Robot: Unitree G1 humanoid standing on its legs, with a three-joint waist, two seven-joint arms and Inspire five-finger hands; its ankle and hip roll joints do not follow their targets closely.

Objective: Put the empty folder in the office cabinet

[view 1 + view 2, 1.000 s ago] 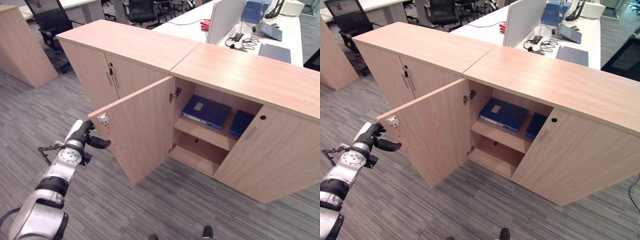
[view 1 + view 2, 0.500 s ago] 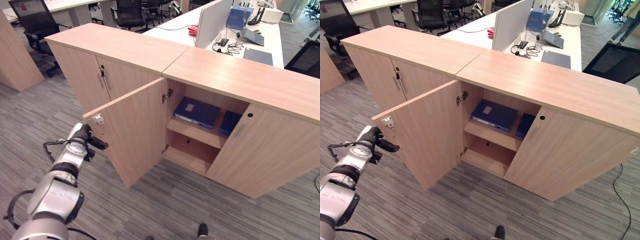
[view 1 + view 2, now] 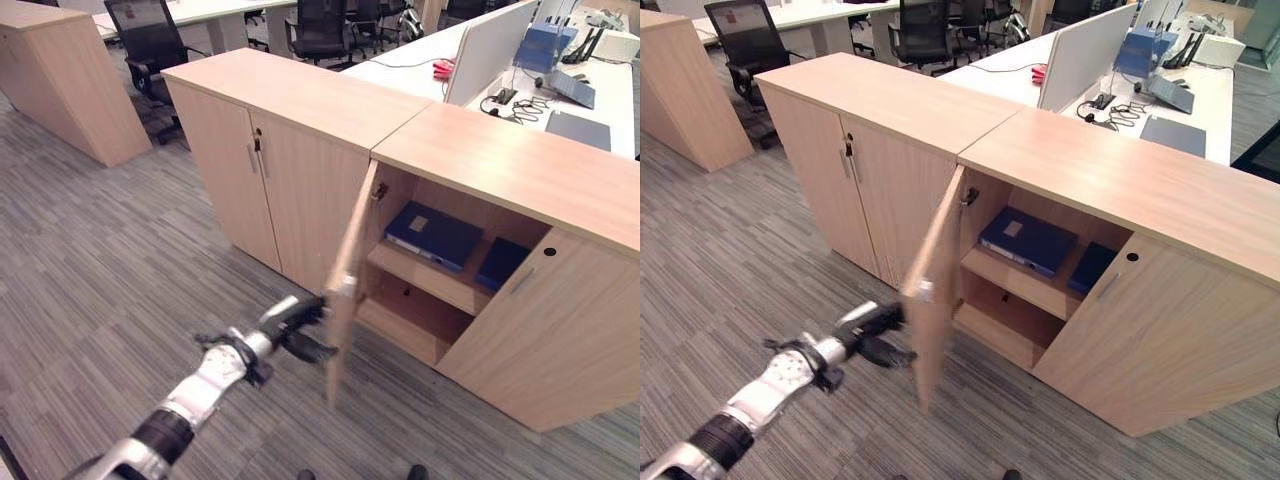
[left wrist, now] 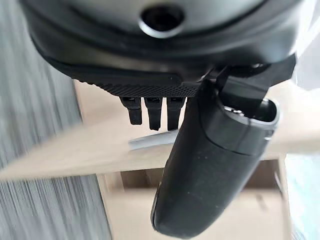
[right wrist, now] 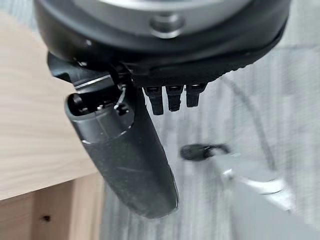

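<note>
We see the blue folder (image 3: 433,234) lying flat on the upper shelf (image 3: 420,280) inside the office cabinet (image 3: 520,180), well apart from our left hand (image 3: 295,328), which is at the free edge of the cabinet's open door (image 3: 345,300). In the left wrist view its fingers (image 4: 152,112) reach toward the door's silver handle (image 4: 150,141) with the thumb extended; we cannot tell whether they grip it. A second blue folder (image 3: 500,262) lies beside the first on that shelf. Our right hand (image 5: 130,150) shows beside a wooden panel, fingers straight, holding nothing. The cabinet stands on grey carpet (image 3: 120,260); behind it are a white bench (image 3: 1120,90) and office chairs (image 3: 150,40).
</note>
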